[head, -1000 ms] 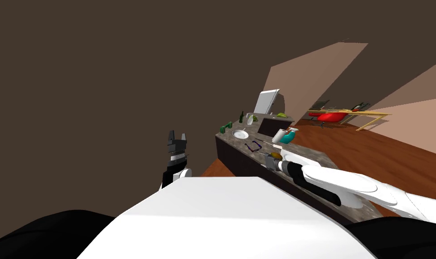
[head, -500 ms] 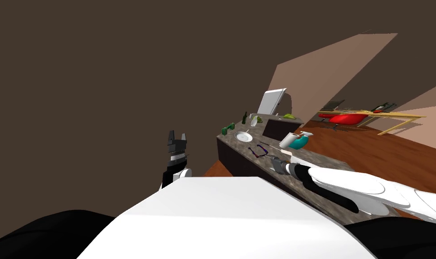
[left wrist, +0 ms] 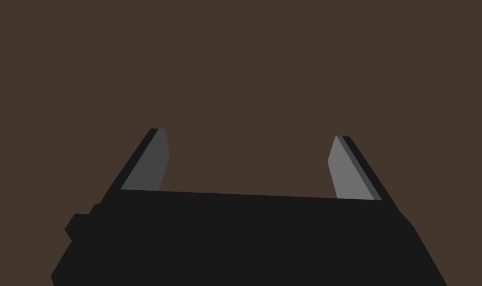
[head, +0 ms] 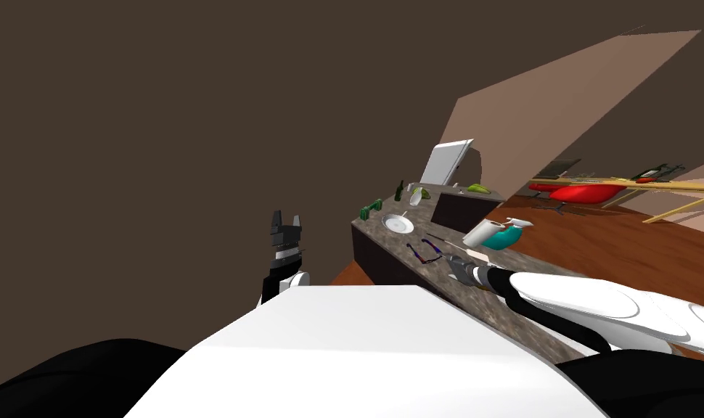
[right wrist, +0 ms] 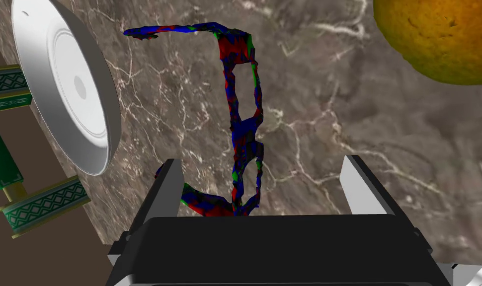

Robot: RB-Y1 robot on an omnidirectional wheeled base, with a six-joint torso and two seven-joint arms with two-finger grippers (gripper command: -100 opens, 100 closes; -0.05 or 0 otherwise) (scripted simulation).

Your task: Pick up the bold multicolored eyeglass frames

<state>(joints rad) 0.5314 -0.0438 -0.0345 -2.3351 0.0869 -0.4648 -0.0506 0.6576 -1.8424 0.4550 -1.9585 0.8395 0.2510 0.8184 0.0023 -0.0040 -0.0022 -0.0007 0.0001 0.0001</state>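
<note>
The eyeglass frames (right wrist: 242, 114) are mottled blue, red and green and lie open on a brown marbled counter (right wrist: 304, 119). My right gripper (right wrist: 262, 171) is open just above them, and the near lens and one temple pass between its fingers (right wrist: 171, 186) down to the dark body. In the head view the glasses (head: 423, 252) lie just ahead of my right gripper (head: 453, 265) on the counter (head: 394, 247). My left gripper (head: 286, 220) is raised in front of the brown wall, open and empty (left wrist: 248, 159).
A white plate (right wrist: 68, 89) lies beside the glasses near the counter's edge, with a green and gold object (right wrist: 16, 174) past it. An orange-brown round fruit (right wrist: 441, 37) sits on the other side. A teal spray bottle (head: 506, 234) and a white roll (head: 480, 232) stand further along.
My body has moved forward, shifting the counter rightward in view. My right arm has drawn in lower and closer to the glasses. The left arm has not moved.
</note>
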